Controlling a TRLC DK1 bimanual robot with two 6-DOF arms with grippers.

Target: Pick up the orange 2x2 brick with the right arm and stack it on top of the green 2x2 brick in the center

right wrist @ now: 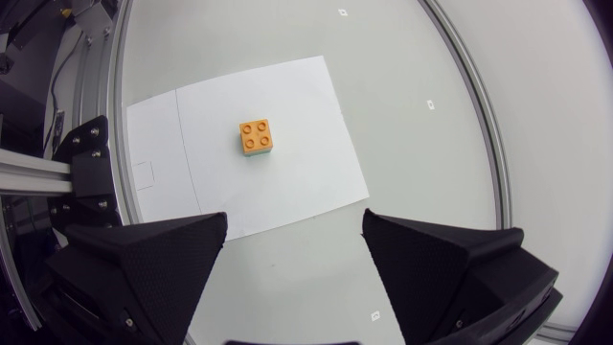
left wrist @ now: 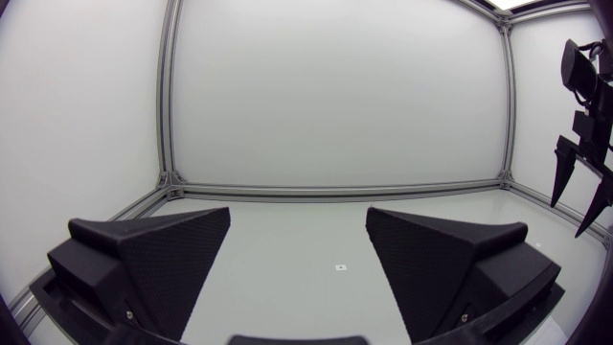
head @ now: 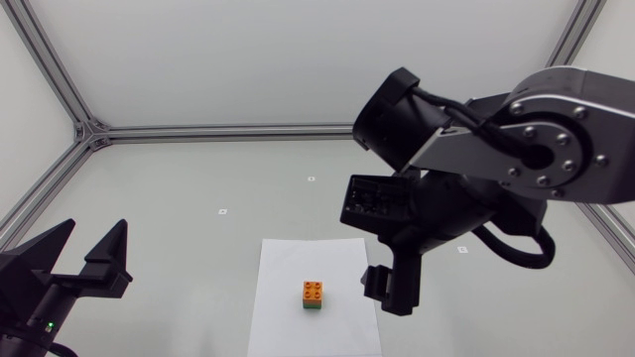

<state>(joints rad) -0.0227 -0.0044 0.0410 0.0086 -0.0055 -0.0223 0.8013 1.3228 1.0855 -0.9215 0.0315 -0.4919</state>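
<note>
Orange brick [head: 314,290] sits on top of green brick [head: 314,306], studs up and edges lined up w/ each other. The stack is on a white paper sheet [head: 288,317], approx. in the middle of the sheet, near side of the table [head: 189,178]. From above, only a thin strip of green shows under the orange.

Right arm [head: 536,139] comes in from the right & bends down over the table. Right gripper [head: 388,296] points down, just right of the stack, not touching it. Its jaws are spread wide w/ nothing between them. In the right wrist view the orange brick [right wrist: 256,137] lies ahead of the right gripper [right wrist: 295,222], well clear of both fingers, w/ paper sheet [right wrist: 316,144] under it.

Left gripper [head: 91,260] is at the near left, off the paper and well apart from the bricks. Jaws wide open, holding nothing; left wrist view shows same: left gripper [left wrist: 299,216] w/ only bare table [left wrist: 287,249] between the fingers, and the right gripper [left wrist: 580,196] hanging at far right.

A few small square marks [head: 223,211] are dotted on the table beyond the paper.
</note>
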